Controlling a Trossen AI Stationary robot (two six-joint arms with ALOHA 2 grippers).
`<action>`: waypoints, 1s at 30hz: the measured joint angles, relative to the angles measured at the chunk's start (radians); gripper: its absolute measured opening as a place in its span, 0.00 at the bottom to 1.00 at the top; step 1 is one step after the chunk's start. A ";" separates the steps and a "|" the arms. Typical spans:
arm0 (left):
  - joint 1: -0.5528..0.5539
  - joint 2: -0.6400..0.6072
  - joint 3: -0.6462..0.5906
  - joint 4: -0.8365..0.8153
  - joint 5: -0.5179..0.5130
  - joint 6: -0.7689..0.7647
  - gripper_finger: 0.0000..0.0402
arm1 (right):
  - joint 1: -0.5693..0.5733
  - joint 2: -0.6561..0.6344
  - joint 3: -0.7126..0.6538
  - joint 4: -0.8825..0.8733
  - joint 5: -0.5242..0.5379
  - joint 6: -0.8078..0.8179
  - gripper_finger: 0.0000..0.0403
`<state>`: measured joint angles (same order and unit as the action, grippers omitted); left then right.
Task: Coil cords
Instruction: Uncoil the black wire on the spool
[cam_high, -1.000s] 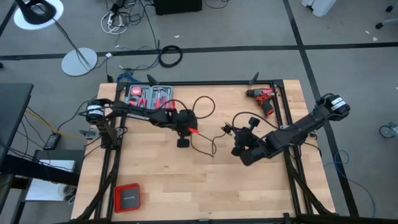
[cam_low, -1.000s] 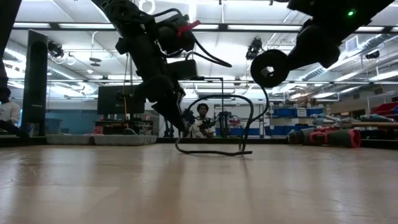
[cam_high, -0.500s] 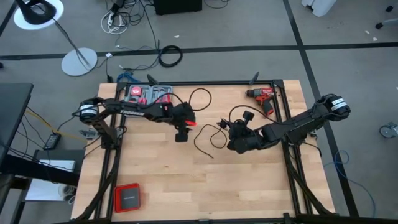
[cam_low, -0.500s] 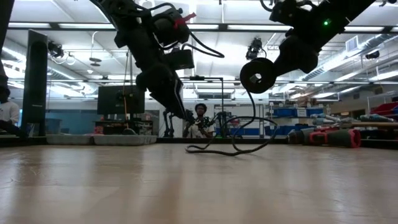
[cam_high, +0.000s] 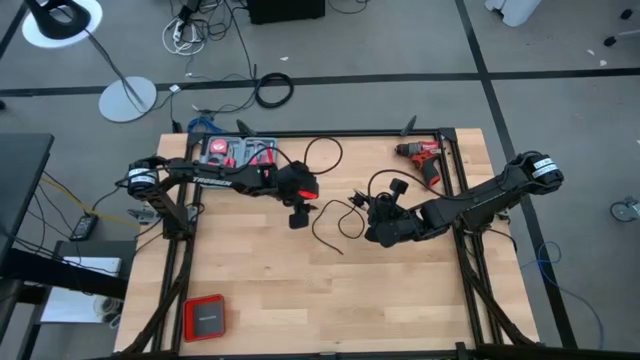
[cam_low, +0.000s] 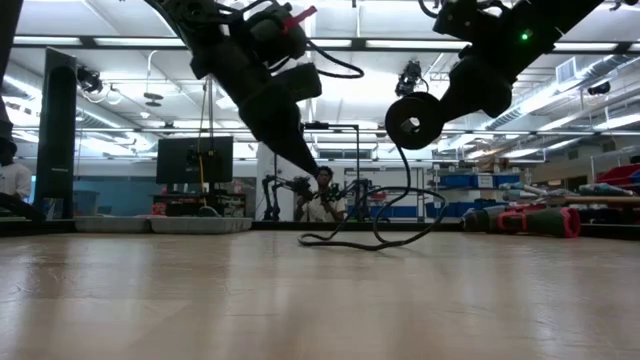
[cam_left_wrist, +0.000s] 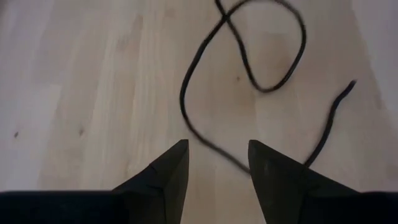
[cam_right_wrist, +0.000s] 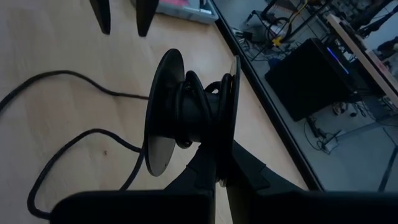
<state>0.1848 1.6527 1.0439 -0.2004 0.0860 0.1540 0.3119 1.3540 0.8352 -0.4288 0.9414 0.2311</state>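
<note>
The thin black cord (cam_high: 335, 225) lies in loose loops on the wooden table (cam_high: 300, 290), seen also in the low view (cam_low: 370, 240). One end is wound on a black spool (cam_right_wrist: 199, 106) with two round flanges, which shows in the low view (cam_low: 415, 120) above the table. My right gripper (cam_right_wrist: 219, 163) is shut on that spool, right of the table's middle (cam_high: 368, 215). My left gripper (cam_left_wrist: 214, 158) hovers open over a stretch of the cord (cam_left_wrist: 205, 134) left of the middle (cam_high: 297, 215), with nothing between its fingers. My right gripper pinches the spool at its lower edge (cam_right_wrist: 225, 146), on one flange, with one finger inside it and the other outside. The fingers themselves hide the exact spot. The spool is lifted clear of the table with its axle about level, and the cord runs slack from it down to the table.
A red drill (cam_high: 425, 160) lies at the far right of the table and a grey tray of red tools at the far left. A red and black box (cam_high: 205, 317) sits near the front left corner. Black frame rails (cam_high: 465, 250) run along both sides.
My left gripper has let go of the cord, which earlier arched up to its fingers and now lies lower on the table, and has risen a little and tipped. My right gripper has carried the spool toward the table's left and far side.
</note>
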 joint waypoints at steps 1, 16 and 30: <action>-0.001 0.000 0.000 0.021 0.015 -0.009 0.42 | 0.000 0.000 0.000 0.014 0.004 -0.007 0.03; -0.024 0.000 -0.029 0.267 0.135 -0.070 0.42 | 0.000 0.000 -0.010 0.182 0.006 -0.123 0.03; -0.021 0.002 -0.180 0.518 0.163 -0.140 0.42 | -0.033 0.000 -0.169 0.541 -0.088 -0.257 0.03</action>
<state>0.1635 1.6543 0.8639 0.3179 0.2485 0.0139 0.2788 1.3544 0.6667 0.1117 0.8530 -0.0262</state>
